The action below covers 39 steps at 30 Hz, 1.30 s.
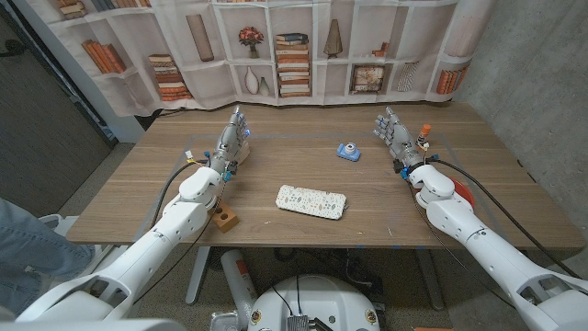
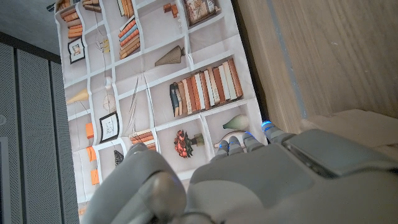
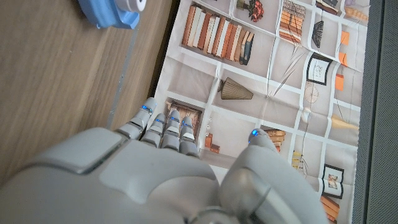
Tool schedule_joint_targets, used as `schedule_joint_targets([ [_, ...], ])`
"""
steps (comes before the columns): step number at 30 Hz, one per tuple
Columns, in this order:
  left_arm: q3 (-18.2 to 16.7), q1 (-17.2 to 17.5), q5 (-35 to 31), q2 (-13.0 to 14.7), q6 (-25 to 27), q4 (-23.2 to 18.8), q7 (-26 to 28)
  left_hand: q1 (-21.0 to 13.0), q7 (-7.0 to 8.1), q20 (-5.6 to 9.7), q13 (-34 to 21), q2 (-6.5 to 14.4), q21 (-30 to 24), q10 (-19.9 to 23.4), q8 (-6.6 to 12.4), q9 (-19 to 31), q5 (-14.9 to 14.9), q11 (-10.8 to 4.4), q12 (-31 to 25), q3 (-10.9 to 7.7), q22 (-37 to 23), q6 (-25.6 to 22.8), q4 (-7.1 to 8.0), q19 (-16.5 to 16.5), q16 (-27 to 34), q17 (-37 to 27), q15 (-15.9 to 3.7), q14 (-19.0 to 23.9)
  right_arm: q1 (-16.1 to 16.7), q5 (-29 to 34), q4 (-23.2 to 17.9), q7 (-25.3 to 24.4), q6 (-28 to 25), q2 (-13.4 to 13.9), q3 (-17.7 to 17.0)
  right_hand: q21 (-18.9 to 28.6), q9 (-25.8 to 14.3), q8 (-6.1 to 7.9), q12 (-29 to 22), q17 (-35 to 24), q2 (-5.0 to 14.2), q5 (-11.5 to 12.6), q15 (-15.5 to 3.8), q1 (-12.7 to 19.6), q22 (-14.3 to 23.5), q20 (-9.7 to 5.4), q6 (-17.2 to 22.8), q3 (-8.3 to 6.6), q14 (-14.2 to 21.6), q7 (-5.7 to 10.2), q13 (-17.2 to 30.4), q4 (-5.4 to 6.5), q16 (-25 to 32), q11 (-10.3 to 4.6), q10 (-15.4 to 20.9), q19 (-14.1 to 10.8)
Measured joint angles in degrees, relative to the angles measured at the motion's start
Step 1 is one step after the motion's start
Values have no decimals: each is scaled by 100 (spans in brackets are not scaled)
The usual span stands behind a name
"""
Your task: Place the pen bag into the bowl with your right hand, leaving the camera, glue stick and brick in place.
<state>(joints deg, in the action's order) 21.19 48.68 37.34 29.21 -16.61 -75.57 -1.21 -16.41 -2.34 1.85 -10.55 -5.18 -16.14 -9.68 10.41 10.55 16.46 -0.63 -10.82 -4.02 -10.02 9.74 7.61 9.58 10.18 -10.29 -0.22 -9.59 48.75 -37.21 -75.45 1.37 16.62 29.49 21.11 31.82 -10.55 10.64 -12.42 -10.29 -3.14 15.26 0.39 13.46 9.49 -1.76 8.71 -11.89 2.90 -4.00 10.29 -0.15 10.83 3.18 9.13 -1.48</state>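
The pen bag [image 1: 311, 201], a pale speckled flat pouch, lies at the table's front middle, between the two arms. A small blue camera [image 1: 348, 151] [image 3: 112, 11] sits behind it. Just right of my right hand stands the glue stick [image 1: 424, 136] with an orange cap. The little brown brick [image 1: 225, 219] sits by my left forearm near the front edge. A red bowl [image 1: 464, 194] peeks out from behind my right forearm, mostly hidden. My left hand [image 1: 233, 136] [image 2: 249, 180] and right hand [image 1: 392, 131] [image 3: 155, 174] point forward, about level, with fingers extended, holding nothing.
A curtain printed with bookshelves [image 1: 294, 55] hangs behind the table's far edge. A concrete wall [image 1: 542, 83] stands on the right. A person's leg in jeans [image 1: 18, 241] shows at the lower left.
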Motion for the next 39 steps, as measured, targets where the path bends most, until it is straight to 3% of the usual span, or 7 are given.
schedule_joint_targets([
  [20, -13, 151, -75, 97, 132, -272, 202, -22, 0, 0, 1, 23, 0, 0, 41, -1, 29, 0, -44, 0, 1, -1, -1, -1, 21, 1, 0, 1, 183, 23, -296, -114, -49, 145, -40, -26, 1, 0, 0, 1, 30, -1, -9, 30, -1, -31, 30, -23, 70, 31, -1, -24, 23, -60, 61, -32],
  [39, 89, -4, -216, 95, 179, -223, 181, -44, 0, -1, 2, 45, 28, 1, 62, -2, 50, 0, -44, 16, 1, -1, -18, -1, 43, 2, 20, -19, 427, 212, -682, -232, 211, 271, -115, -90, 1, 45, 0, 2, 21, -1, -41, 99, 26, -29, 83, -47, 101, 85, -2, -48, 23, -55, 117, -95],
])
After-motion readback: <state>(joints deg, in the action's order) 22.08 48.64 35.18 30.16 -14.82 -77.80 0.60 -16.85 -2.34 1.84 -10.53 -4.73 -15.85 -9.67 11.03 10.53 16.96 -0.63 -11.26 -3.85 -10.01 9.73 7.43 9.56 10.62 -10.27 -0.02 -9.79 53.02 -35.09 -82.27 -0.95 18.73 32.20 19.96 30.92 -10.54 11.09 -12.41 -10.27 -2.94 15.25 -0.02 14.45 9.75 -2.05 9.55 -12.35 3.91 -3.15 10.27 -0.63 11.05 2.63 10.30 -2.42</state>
